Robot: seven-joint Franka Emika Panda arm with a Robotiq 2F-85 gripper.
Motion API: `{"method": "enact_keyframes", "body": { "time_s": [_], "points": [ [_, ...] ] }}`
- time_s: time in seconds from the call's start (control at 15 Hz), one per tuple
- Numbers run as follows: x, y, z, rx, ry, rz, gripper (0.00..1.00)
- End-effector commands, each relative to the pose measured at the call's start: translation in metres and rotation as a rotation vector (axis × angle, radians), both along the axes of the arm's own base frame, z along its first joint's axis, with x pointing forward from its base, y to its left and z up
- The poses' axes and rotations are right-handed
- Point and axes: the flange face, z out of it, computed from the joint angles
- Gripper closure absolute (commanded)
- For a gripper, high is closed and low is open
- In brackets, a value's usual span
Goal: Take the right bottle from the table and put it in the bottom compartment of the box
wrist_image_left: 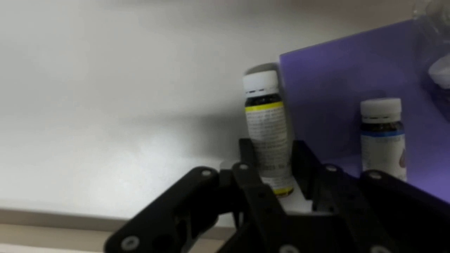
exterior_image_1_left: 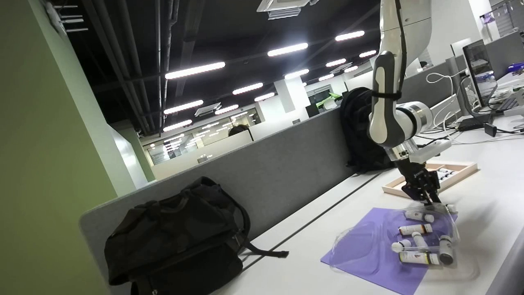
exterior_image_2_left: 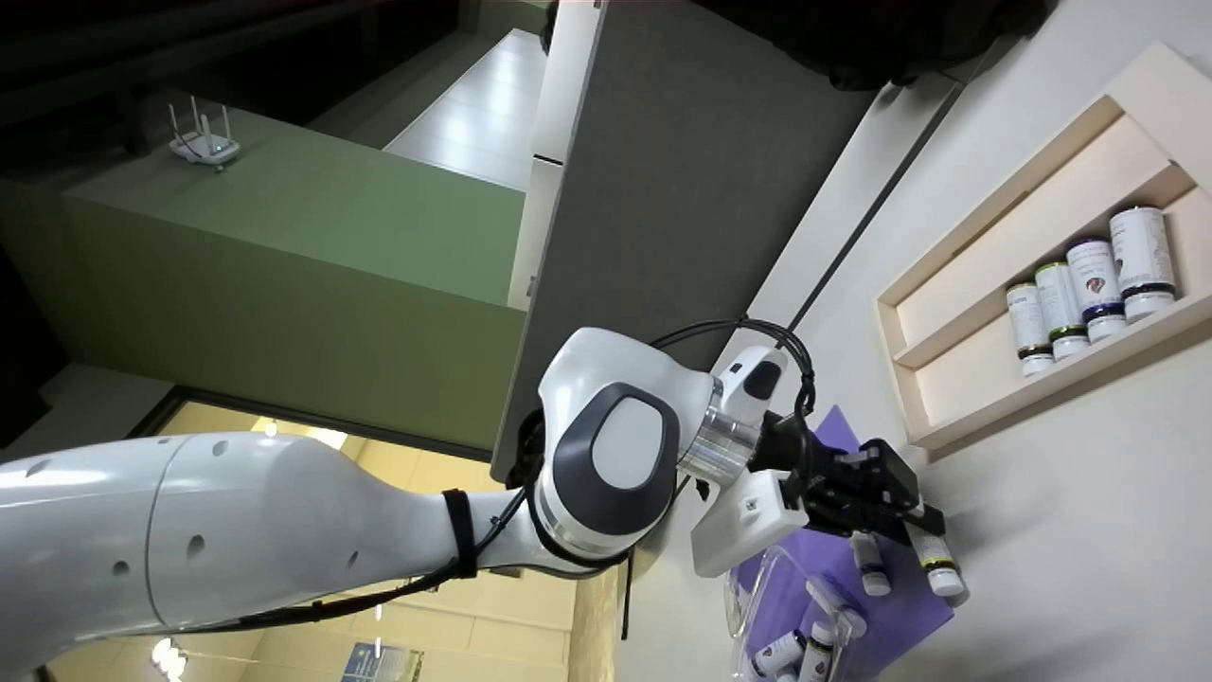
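Observation:
A white bottle with yellow bands and a white cap (wrist_image_left: 268, 126) lies on the table (wrist_image_left: 123, 88) along the purple sheet's edge. It shows in an exterior view too (exterior_image_2_left: 939, 568). My gripper (wrist_image_left: 270, 149) has its fingers on both sides of the bottle's lower part, close against it. It looks shut on the bottle. The gripper also shows from outside (exterior_image_1_left: 432, 200). The wooden-framed box (exterior_image_2_left: 1070, 371) has a divider, and several bottles (exterior_image_2_left: 1098, 284) lie side by side in one compartment. Its edge shows in the wrist view (wrist_image_left: 63, 233).
A purple sheet (exterior_image_1_left: 360, 254) carries a clear plastic tray (exterior_image_1_left: 456, 233) with several bottles. A blue-banded bottle (wrist_image_left: 383, 140) lies on the sheet near my gripper. A grey partition (exterior_image_1_left: 286, 172) borders the desk. A black backpack (exterior_image_1_left: 176, 241) leans there.

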Motion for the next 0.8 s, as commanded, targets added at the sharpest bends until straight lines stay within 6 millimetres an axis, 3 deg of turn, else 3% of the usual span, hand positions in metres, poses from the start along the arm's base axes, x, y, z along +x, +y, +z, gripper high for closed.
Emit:
{"method": "enact_keyframes", "body": {
  "time_s": [0.0, 0.2, 0.4, 0.47, 0.6, 0.73],
  "points": [
    [0.011, -0.016, 0.026, 0.009, 0.021, -0.038, 0.88],
    [0.022, -0.039, 0.055, -0.007, -0.001, -0.054, 0.89],
    [0.042, -0.074, 0.084, -0.026, -0.026, -0.064, 0.89],
    [0.031, -0.055, 0.065, -0.019, -0.026, -0.05, 0.64],
    [0.039, -0.072, 0.08, -0.023, -0.037, -0.061, 0.64],
    [0.04, -0.075, 0.081, -0.023, -0.036, -0.064, 0.64]
  ]
}}
